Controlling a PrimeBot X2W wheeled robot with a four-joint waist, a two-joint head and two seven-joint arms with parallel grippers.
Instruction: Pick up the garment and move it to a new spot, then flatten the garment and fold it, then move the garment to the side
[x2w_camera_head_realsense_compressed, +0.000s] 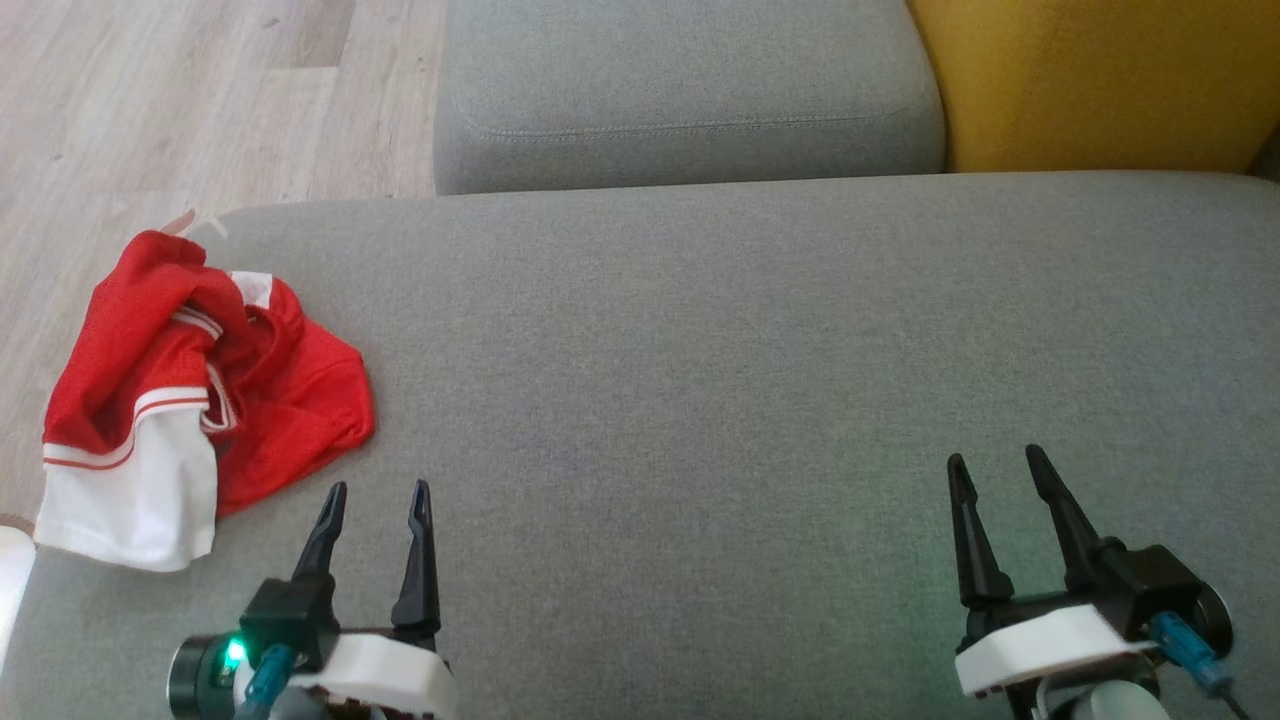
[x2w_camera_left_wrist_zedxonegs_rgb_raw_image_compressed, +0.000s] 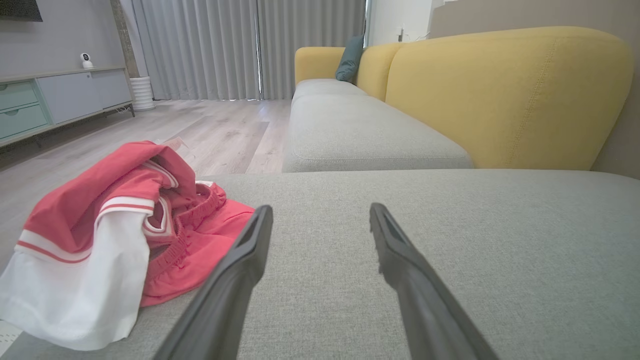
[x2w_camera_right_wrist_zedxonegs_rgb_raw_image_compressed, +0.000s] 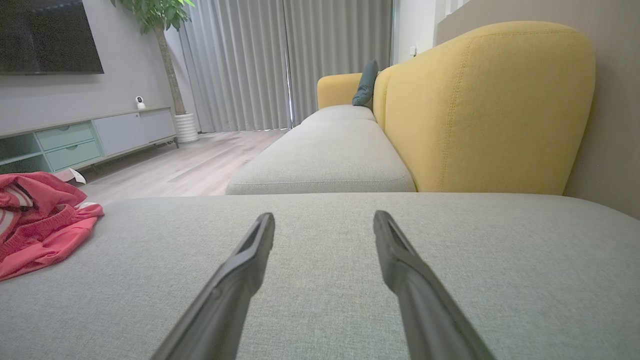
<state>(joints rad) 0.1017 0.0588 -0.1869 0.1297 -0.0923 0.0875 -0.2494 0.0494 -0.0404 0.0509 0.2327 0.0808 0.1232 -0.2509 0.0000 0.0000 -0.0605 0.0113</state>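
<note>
A crumpled red and white garment (x2w_camera_head_realsense_compressed: 190, 390) lies bunched at the left edge of the grey sofa seat (x2w_camera_head_realsense_compressed: 720, 360), part of it hanging over that edge. My left gripper (x2w_camera_head_realsense_compressed: 378, 490) stands open just right of and below the garment, fingers empty and not touching it. In the left wrist view the garment (x2w_camera_left_wrist_zedxonegs_rgb_raw_image_compressed: 110, 235) sits left of my open left gripper (x2w_camera_left_wrist_zedxonegs_rgb_raw_image_compressed: 320, 210). My right gripper (x2w_camera_head_realsense_compressed: 995, 455) is open and empty over bare cushion at the lower right. The right wrist view has the garment (x2w_camera_right_wrist_zedxonegs_rgb_raw_image_compressed: 40, 225) far left of that open gripper (x2w_camera_right_wrist_zedxonegs_rgb_raw_image_compressed: 324, 216).
A second grey seat cushion (x2w_camera_head_realsense_compressed: 690, 90) lies beyond the one I work over, with a yellow backrest (x2w_camera_head_realsense_compressed: 1100, 80) at the far right. Wooden floor (x2w_camera_head_realsense_compressed: 180, 100) lies past the sofa's left edge. A low sideboard (x2w_camera_right_wrist_zedxonegs_rgb_raw_image_compressed: 85, 137) stands across the room.
</note>
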